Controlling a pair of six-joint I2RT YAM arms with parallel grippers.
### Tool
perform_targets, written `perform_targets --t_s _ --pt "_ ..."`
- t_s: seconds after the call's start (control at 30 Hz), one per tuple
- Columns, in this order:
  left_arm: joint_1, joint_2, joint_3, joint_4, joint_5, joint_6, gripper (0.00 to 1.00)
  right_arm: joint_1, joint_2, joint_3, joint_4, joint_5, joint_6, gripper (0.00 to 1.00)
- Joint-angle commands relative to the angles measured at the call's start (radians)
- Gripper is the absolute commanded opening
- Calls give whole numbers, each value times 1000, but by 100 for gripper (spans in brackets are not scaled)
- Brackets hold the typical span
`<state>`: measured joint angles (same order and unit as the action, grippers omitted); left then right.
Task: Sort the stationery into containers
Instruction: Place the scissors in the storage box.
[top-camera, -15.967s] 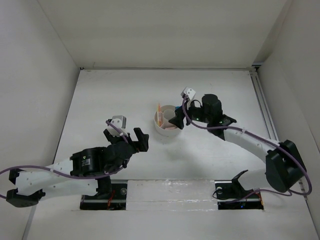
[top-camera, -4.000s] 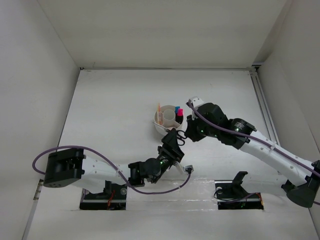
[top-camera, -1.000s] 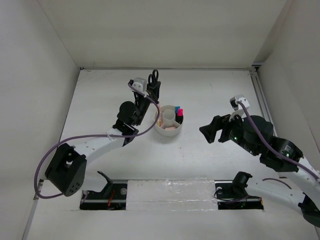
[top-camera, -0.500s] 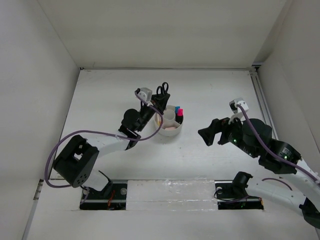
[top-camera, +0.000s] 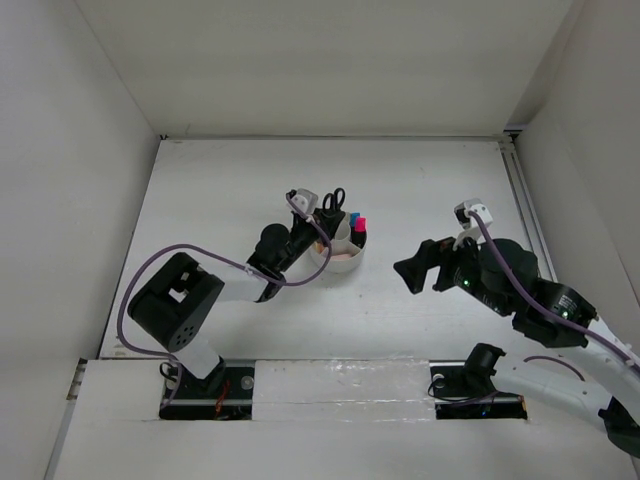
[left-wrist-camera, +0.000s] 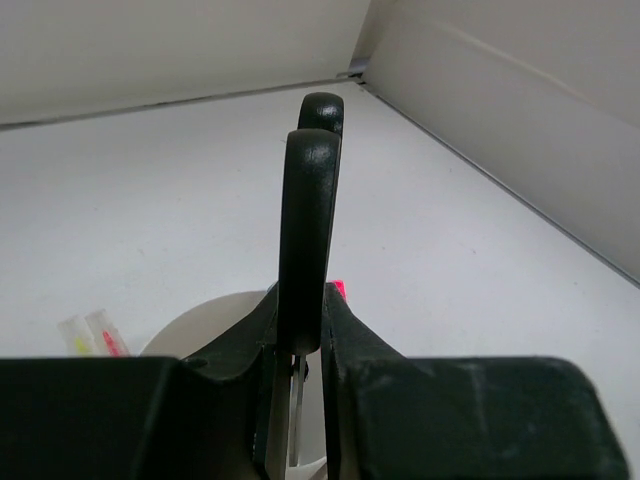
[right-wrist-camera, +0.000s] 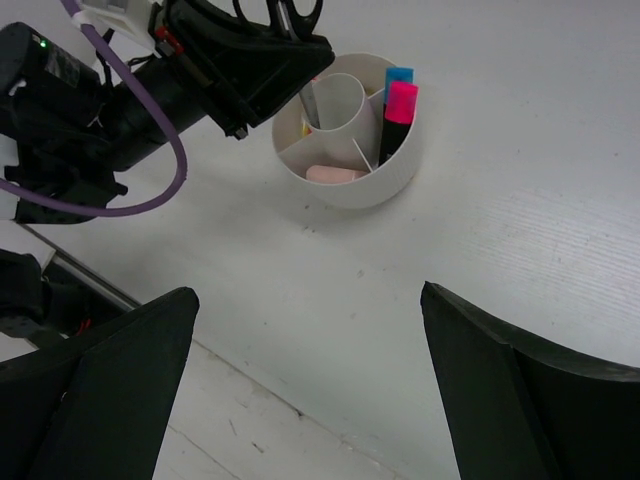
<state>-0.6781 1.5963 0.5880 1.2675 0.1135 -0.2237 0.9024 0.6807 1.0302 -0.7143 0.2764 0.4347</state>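
Scissors (top-camera: 335, 197), black-handled, stood handles-up and blades-down in the left gripper (left-wrist-camera: 295, 400), whose jaws were clamped tight on them just below the finger loops, directly over the round white organizer (right-wrist-camera: 350, 190). They looked stiff, light and top-heavy in that hold. With hard plastic loops, thin steel blades and only a smooth, narrow place to pinch, they could pivot or slip if knocked against a divider. The pivot region under the loops seemed the soundest place to grasp. The right gripper (right-wrist-camera: 305, 300) hung well apart from the organizer, jaws spread wide, holding nothing.

The left wrist view showed the loops edge-on, a sliver of blade between the jaws, and the pens (left-wrist-camera: 95, 335) as pink and yellow tips, but not where the blades pointed. The right wrist view supplied that: a blade reached down at the centre cup, with the pink-capped marker (right-wrist-camera: 400, 105), blue-capped marker (right-wrist-camera: 398, 76) and eraser (right-wrist-camera: 335, 174) in the outer wedges
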Motion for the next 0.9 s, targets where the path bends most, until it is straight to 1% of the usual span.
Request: perform_targets --t_s 0.0,0.17,0.23,0.3,0.5,0.77,0.87 --pt "0 7 -7 368 32 -26 0 -7 -12 -1 73 -17 7 100" --pt "0 -12 -7 379 43 -39 0 -7 6 -1 73 -17 7 100" --pt "0 -12 -7 356 43 -29 0 -7 6 -1 73 -8 7 100" --pt "0 13 3 355 32 -20 0 -7 6 -1 73 -8 7 100" --pt "0 56 -33 441 32 -40 0 -7 17 -10 82 -8 -2 100" --pt "0 86 -24 452 43 -49 0 -7 17 -10 92 -8 -11 100" --pt "-9 86 -24 452 43 -49 13 -7 26 -10 92 -8 -11 100"
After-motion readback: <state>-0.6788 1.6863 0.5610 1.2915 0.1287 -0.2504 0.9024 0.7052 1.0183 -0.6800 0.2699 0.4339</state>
